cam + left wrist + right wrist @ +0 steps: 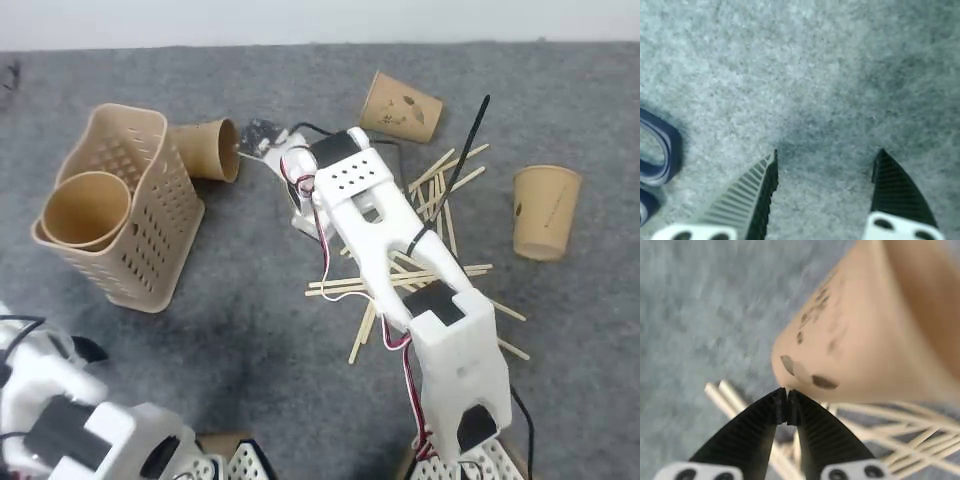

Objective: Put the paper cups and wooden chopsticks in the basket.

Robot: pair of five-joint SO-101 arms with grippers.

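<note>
At the tips of the right gripper (786, 407) the two black fingers meet, pressed together with no gap; whether anything thin is nipped between them I cannot tell. Just beyond the tips, very close, rises the tan wall of a printed paper cup (865, 340). Under and behind them, pale wooden chopsticks (900, 432) fan out over the grey carpet (700, 300). Seen from the high view, the right arm (400, 250) stretches across that heap of sticks. Its far end is near a side-lying cup (205, 150) that rests against the basket (150, 250), and a nested cup (85, 208) stands inside the basket. On the arm's other side, past the sticks, lie a tipped cup (400, 105) and, farther out, a lone cup (545, 212). The left gripper (825, 160) rests with its fingers spread wide on the carpet, holding nothing, with a blue loop (660, 150) off to one side.
</note>
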